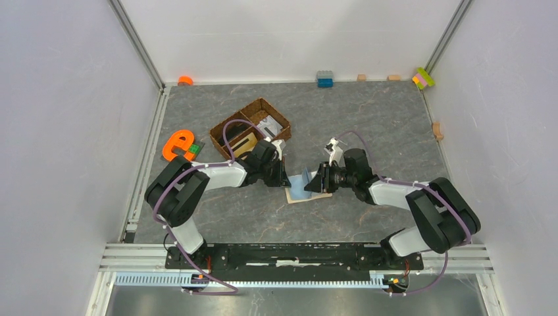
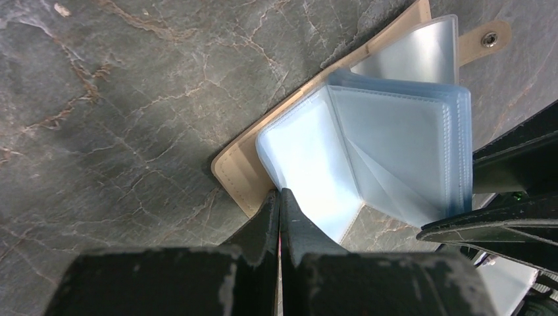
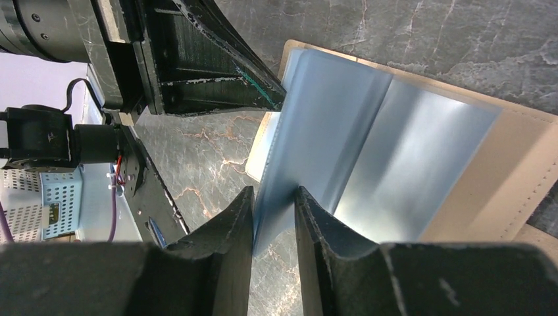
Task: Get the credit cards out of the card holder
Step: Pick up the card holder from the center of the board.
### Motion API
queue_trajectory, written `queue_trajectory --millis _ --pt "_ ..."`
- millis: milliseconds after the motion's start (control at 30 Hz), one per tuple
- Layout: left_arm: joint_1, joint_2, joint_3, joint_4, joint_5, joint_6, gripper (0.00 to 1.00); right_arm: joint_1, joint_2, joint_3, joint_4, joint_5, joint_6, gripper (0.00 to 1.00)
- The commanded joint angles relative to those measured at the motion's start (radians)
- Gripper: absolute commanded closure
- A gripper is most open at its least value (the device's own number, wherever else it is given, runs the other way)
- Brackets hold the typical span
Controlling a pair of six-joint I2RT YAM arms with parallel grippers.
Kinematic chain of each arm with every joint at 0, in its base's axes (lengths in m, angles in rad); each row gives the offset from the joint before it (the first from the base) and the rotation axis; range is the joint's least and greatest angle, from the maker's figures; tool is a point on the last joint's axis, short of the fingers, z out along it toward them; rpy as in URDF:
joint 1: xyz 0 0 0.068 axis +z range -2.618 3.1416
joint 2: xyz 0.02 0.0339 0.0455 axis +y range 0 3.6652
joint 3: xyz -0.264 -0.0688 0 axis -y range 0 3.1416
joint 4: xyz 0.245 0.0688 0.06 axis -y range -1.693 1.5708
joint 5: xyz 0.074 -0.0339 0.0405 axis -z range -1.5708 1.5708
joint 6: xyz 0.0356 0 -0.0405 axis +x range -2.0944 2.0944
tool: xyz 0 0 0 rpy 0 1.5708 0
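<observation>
We had the card holder (image 1: 303, 189) open, our right hand (image 3: 273, 195) pinching its sleeves (image 3: 342, 125) from 3 o'clock. Our left hand (image 2: 279, 195) sat clenched at 9 o'clock; we saw no cards out.

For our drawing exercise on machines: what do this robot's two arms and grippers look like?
Both the left arm and right arm have black rounded joints joined by white links, with a purple cable looping along each. The left gripper and right gripper are black, with scuffed, tapering fingers.
</observation>
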Motion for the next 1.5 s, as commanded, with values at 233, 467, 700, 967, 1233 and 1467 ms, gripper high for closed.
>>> queue_trajectory --millis 233,467,700,967,1233,1467 --pt "-0.024 0.023 0.008 0.02 0.073 -0.002 0.98 0.033 0.044 0.011 0.06 -0.037 0.006 0.69" --pt "-0.024 0.009 0.004 0.024 0.077 0.001 0.98 0.034 0.041 0.008 0.063 -0.035 0.01 0.65" --pt "-0.024 -0.034 0.01 -0.029 0.025 0.025 0.88 0.034 0.026 0.014 0.018 0.005 -0.014 0.77" --pt "-0.024 -0.174 -0.031 -0.082 -0.097 0.04 0.59 0.034 0.004 0.019 -0.027 0.048 -0.033 0.86" --pt "-0.024 -0.266 -0.086 -0.017 -0.108 0.03 0.56 0.033 -0.025 0.01 -0.038 0.079 -0.032 0.86" --pt "-0.023 -0.302 -0.141 0.092 -0.056 -0.011 0.56 0.033 -0.068 -0.012 -0.032 0.117 -0.021 0.86"
